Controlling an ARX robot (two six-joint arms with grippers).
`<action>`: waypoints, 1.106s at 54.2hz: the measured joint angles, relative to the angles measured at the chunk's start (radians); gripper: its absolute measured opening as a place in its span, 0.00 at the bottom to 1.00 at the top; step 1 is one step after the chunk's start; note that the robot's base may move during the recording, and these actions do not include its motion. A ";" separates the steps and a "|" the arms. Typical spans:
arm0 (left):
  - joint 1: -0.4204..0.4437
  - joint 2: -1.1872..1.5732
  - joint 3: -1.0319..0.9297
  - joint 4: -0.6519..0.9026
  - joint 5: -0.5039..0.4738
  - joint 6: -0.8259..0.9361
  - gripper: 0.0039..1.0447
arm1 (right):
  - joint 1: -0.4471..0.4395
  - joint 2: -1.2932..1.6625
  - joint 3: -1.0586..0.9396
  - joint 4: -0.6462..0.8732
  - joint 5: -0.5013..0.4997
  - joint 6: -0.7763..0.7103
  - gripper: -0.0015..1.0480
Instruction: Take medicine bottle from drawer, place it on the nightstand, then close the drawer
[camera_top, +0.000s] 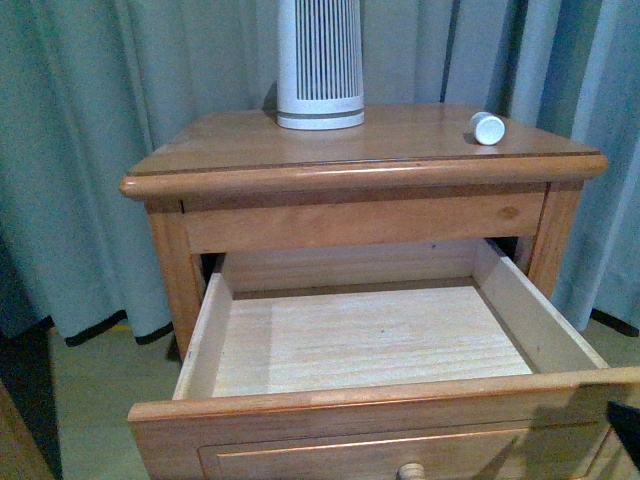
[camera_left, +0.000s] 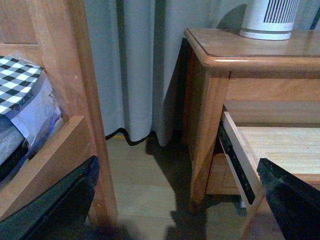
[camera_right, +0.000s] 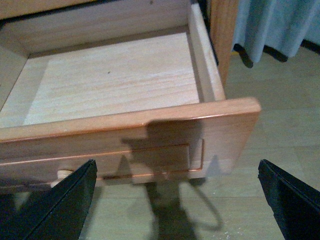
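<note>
Medicine bottle (camera_top: 488, 128) lies on its side on nightstand (camera_top: 250, 140) top, near right front edge, well apart from ribbed white device (camera_top: 320, 62) at back. Drawer (camera_top: 370, 340) pulled fully out, interior bare, knob (camera_top: 411, 471) at my frame bottom. I see left hand (camera_left: 175, 205) spread wide, gripping nothing, beside nightstand's side. Right hand (camera_right: 175, 200) spread wide, just before drawer front, open floor (camera_right: 280, 110) to right.

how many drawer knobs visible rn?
1. A round wooden knob on the front of the open pale-wood drawer, also seen in the right wrist view. Any lower drawer knob is out of frame.
</note>
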 joint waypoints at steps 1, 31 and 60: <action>0.000 0.000 0.000 0.000 0.000 0.000 0.94 | 0.000 0.018 0.001 0.016 0.000 0.000 0.93; 0.000 0.000 0.000 0.000 0.000 0.000 0.94 | -0.068 0.642 0.333 0.280 -0.032 -0.022 0.93; 0.000 0.000 0.000 0.000 0.000 0.000 0.94 | -0.140 0.942 0.927 0.078 -0.055 -0.114 0.93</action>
